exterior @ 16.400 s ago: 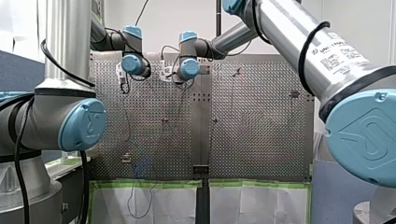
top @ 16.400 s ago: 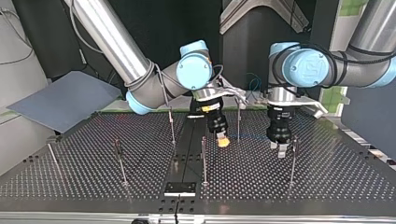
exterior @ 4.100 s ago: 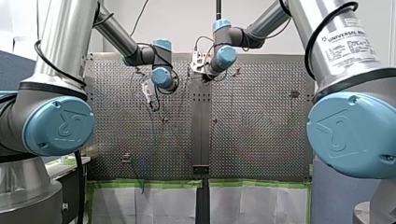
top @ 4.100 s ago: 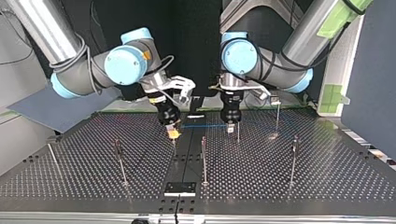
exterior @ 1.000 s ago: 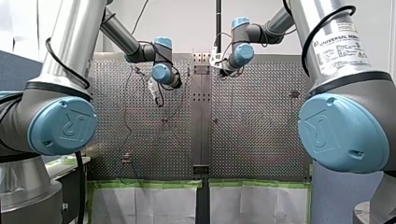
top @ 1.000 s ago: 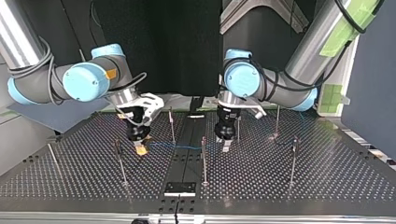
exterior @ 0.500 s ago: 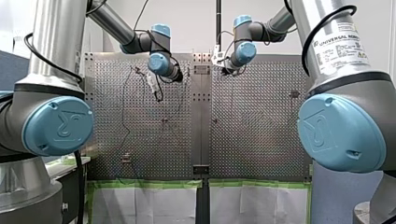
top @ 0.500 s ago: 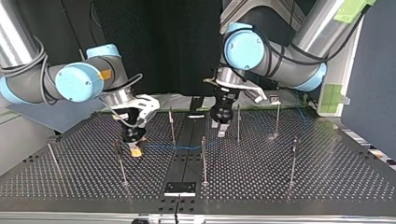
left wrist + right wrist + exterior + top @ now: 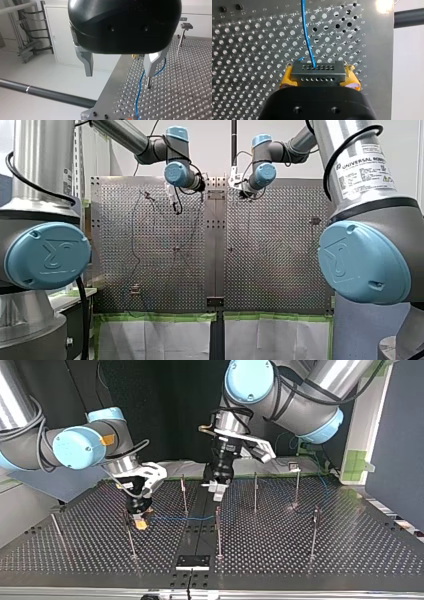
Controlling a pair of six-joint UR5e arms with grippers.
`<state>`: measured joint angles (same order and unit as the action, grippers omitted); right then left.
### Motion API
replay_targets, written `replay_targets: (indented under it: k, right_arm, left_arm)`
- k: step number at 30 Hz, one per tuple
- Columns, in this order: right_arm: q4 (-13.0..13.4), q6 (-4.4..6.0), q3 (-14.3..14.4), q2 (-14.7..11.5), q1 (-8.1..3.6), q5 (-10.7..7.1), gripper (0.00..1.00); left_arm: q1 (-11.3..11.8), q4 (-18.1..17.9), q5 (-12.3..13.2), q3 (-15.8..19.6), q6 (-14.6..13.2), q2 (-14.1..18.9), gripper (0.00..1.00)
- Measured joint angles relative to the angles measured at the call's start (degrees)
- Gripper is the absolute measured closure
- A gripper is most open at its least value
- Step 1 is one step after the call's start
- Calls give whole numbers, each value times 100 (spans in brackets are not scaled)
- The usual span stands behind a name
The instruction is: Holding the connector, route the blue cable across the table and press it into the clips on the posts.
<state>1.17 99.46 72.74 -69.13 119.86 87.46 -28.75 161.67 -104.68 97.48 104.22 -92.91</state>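
In the right wrist view my right gripper (image 9: 319,79) is shut on a grey connector (image 9: 317,73), gripped between its yellow pads (image 9: 286,78). The blue cable (image 9: 307,35) leaves the connector and runs ahead over the perforated table. In the top view my right gripper (image 9: 140,523) hangs low beside a thin post (image 9: 129,532), and the blue cable (image 9: 180,519) stretches from it to the middle post (image 9: 218,527). My left gripper (image 9: 218,488) is raised above the table's centre strip. Its metal fingers (image 9: 87,63) stand open with nothing between them.
Several thin posts stand on the table (image 9: 310,560), among them one at the back (image 9: 255,491) and one at the top view's right (image 9: 314,530). A black plate (image 9: 192,561) sits at the near edge. The cable (image 9: 139,93) lies on the table under my left gripper.
My left gripper has risen and swung toward the top view's left, away from the back post. My right gripper has edged toward the top view's left with the connector.
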Motion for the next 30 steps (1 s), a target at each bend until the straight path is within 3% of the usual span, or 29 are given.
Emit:
replay_targets:
  k: [6, 11, 23, 30]
  right_arm:
    - [-2, 8, 3, -2, -2, 0, 100]
    - [1, 19, 4, -1, -10, 0, 100]
    - [0, 30, 6, -1, -19, -15, 100]
    - [6, 31, 6, 1, -19, -17, 100]
  left_arm:
    - [-392, 288, -376, -364, -285, -348, 0]
    - [-603, 422, -514, -693, -372, -676, 0]
    - [-558, 788, -816, -1392, -527, -1343, 0]
    - [-511, 790, -1055, -1819, -639, -1432, 0]
